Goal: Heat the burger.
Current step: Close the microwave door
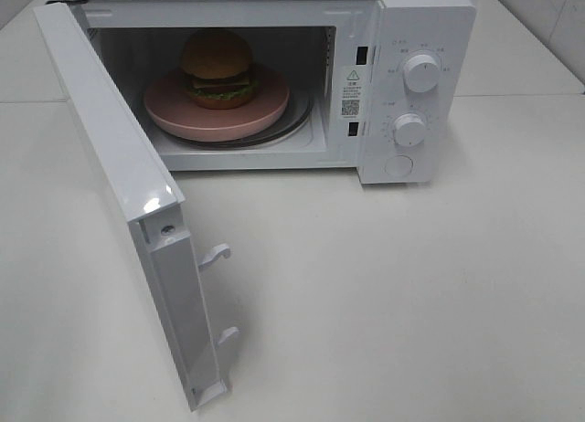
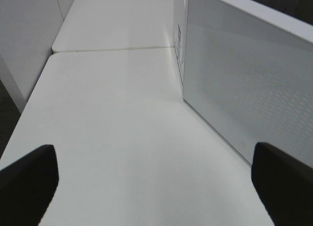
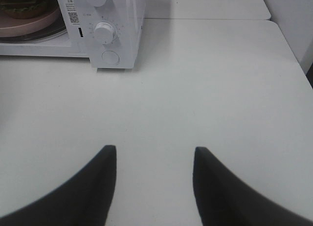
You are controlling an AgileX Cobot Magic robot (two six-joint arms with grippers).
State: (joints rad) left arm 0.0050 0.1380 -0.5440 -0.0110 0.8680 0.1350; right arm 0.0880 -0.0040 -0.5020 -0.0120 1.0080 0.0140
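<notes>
The burger [image 1: 218,68], with a tan bun and dark and green layers, sits on a round pink plate [image 1: 174,111] inside the open white microwave [image 1: 420,20]. The microwave door [image 1: 110,139] swings out to the left toward the table's front. Neither gripper shows in the exterior high view. In the left wrist view my left gripper [image 2: 154,155] is open, its fingers wide apart over bare table beside the door's outer face [image 2: 244,79]. My right gripper [image 3: 154,150] is open with nothing between its fingers, back from the microwave's control panel [image 3: 110,35]; the burger [image 3: 22,8] shows at that view's corner.
The plate rests on the glass turntable [image 1: 297,121]. Two white knobs [image 1: 421,72] [image 1: 409,130] and a round button [image 1: 398,165] are on the panel. Door latch hooks [image 1: 217,253] stick out of the door's edge. The white table [image 1: 411,303] stretches in front and to the right.
</notes>
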